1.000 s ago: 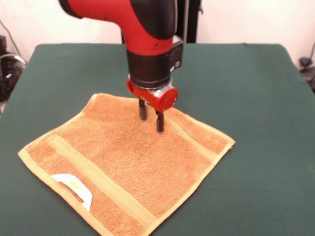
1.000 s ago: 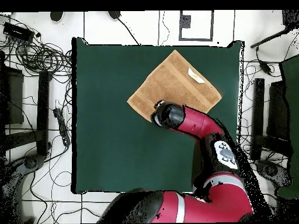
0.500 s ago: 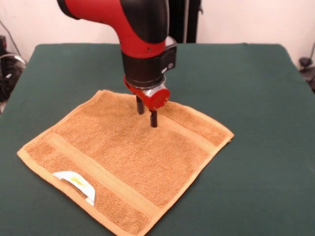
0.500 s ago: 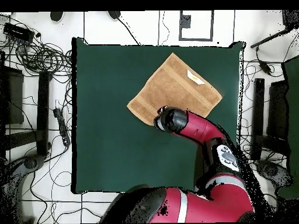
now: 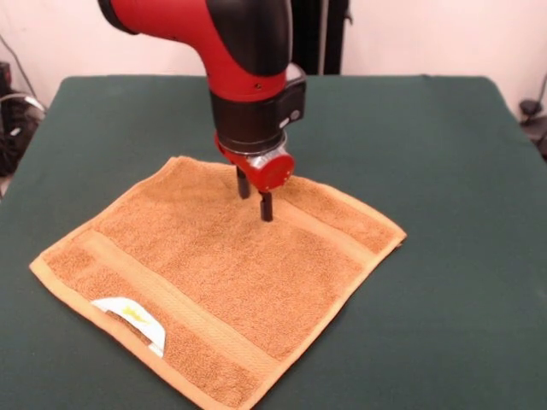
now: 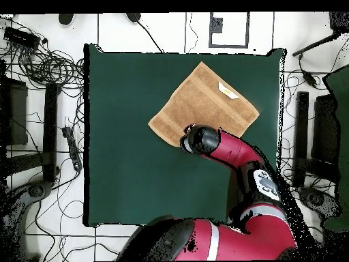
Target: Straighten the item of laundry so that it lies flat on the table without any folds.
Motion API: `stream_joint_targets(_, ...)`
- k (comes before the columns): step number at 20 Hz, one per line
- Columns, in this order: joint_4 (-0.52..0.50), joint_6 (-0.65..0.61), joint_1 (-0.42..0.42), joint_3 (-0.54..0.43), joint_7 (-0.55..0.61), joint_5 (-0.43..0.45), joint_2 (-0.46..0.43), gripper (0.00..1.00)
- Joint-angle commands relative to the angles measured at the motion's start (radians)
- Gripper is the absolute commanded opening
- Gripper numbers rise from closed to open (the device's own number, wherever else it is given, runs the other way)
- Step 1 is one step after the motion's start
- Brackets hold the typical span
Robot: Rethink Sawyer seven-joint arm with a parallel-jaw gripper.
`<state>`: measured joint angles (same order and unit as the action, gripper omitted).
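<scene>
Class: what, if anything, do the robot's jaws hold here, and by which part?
Nothing: the gripper stands open over the flat orange-tan terry towel, near its far paler band.

Fuzzy terry towel (image 5: 222,273), matt cloth table (image 5: 444,171)

towel (image 5: 222,282) near corner cut by frame bottom, pincer hidden beneath arm (image 6: 225,147) overhead

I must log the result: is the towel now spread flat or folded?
Spread flat: the towel shows all four corners and both bands, no folds.
</scene>
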<state>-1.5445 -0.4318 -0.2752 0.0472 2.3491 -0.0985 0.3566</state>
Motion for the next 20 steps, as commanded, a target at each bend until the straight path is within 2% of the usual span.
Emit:
stream_joint_targets(1, -0.121, 0.052, -0.043, 0.011, 0.12, 0.016, -0.214, 1.0)
stream_joint_targets(6, -0.152, 0.025, -0.029, 0.086, 0.09, 0.075, -0.173, 1.0)
stream_joint_targets(11, -0.138, 0.169, -0.006, 0.15, 0.031, 0.194, -0.162, 1.0)
stream_joint_targets(12, -0.131, 0.189, -0.017, 0.137, -0.003, 0.222, -0.155, 1.0)
stream_joint_targets(15, -0.104, 0.243, -0.074, 0.058, -0.131, 0.336, -0.12, 1.0)
stream_joint_targets(17, -0.103, 0.267, -0.136, -0.031, -0.216, 0.423, -0.084, 1.0)
stream_joint_targets(20, -0.09, 0.256, -0.284, -0.247, -0.378, 0.573, -0.073, 1.0)
